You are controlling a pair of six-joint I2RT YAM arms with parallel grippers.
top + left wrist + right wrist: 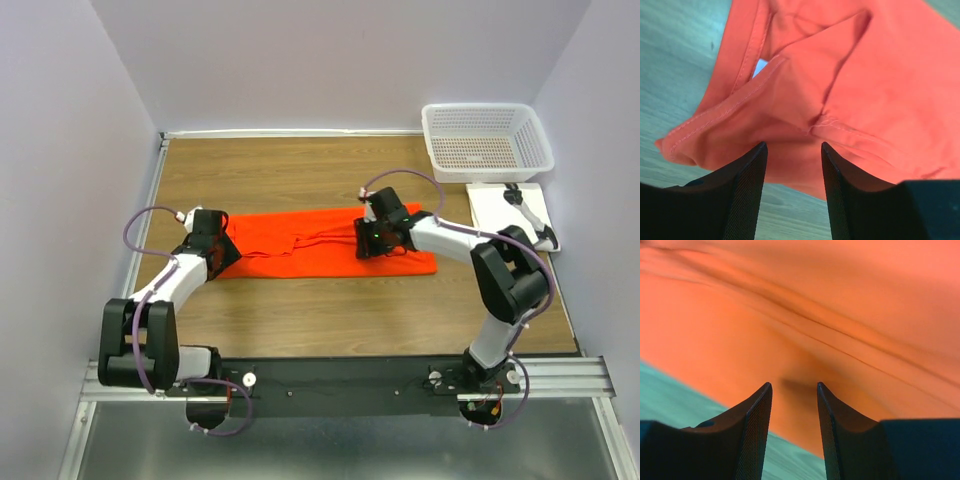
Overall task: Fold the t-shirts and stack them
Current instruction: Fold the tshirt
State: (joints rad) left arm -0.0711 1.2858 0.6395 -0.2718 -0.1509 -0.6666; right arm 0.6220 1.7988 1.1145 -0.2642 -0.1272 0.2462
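One orange-red t-shirt (300,252) lies on the wooden table (300,170) as a long flat strip running left to right. My left gripper (224,250) is at its left end, open, with nothing between the fingers. In the left wrist view the left gripper (794,145) hovers just above the bunched hem and sleeve of the t-shirt (865,75). My right gripper (370,240) is over the right half of the strip, also open. The right wrist view shows the right gripper (794,385) just over smooth cloth of the t-shirt (840,300) near its edge.
A white mesh basket (487,140) stands at the back right corner. In front of it lies a white flat board (500,205) with a small black-and-white tool (530,215) on it. Walls close in the table on the left, back and right.
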